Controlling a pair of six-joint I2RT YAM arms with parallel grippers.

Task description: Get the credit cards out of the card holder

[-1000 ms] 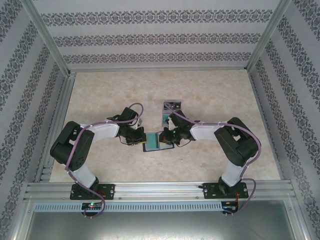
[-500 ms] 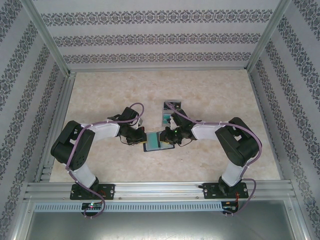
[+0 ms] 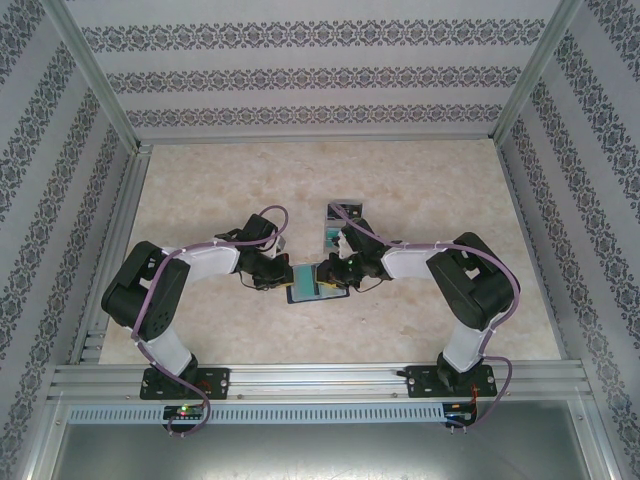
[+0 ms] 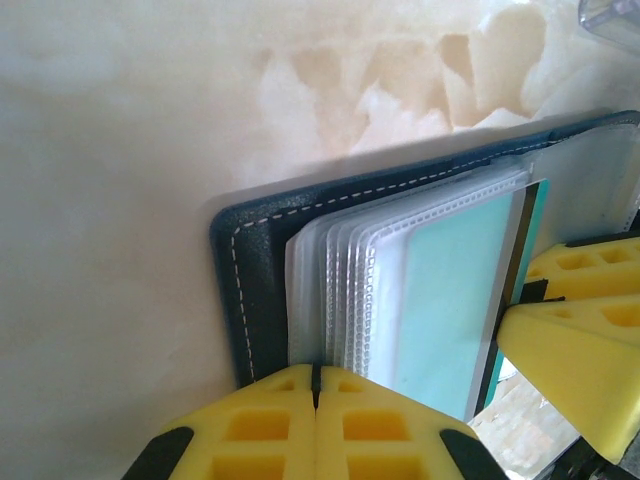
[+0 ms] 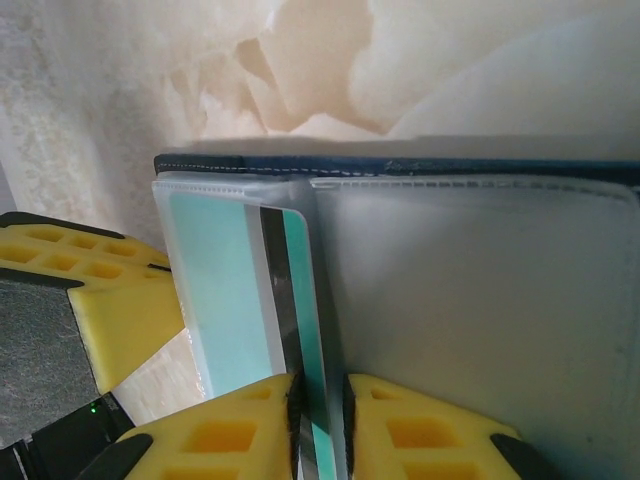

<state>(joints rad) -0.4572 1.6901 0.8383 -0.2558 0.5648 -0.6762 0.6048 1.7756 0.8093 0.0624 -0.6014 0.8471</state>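
- Notably, the card holder (image 4: pixel 238 285) lies open and flat on the desk (image 3: pixel 200 200), near the middle and between the two arms. Its cover is slate-blue with pale stitching along the rim.
- A fan of clear sleeves (image 4: pixel 335 290) stands on the cover. The top one holds a teal card (image 5: pixel 230 290) with a dark stripe and a silvery band along one long side.
- Left pincer (image 4: pixel 316 400): the yellow fingers are closed against each other, tips at the holder's near edge. Whether anything is nipped between them cannot be told.
- Right pincer (image 5: pixel 318 400): the fingers are parted a little and straddle the striped edge of the teal card and its sleeve. Pad contact cannot be made out.
- Beyond the right pincer a clear plastic box stands on the desk, with a dark card (image 3: pixel 346 209) and a greenish card (image 3: pixel 331 237) in it. Both are small in the top view and partly covered by the arm.
- The holder's right end is cut off in both wrist views, and what the lower sleeves hold is unreadable.
- The desk is cream with a marbled pattern. The walls (image 3: pixel 320 75) carry bands of dark floral pattern, and an aluminium frame (image 3: pixel 320 378) borders the desk.
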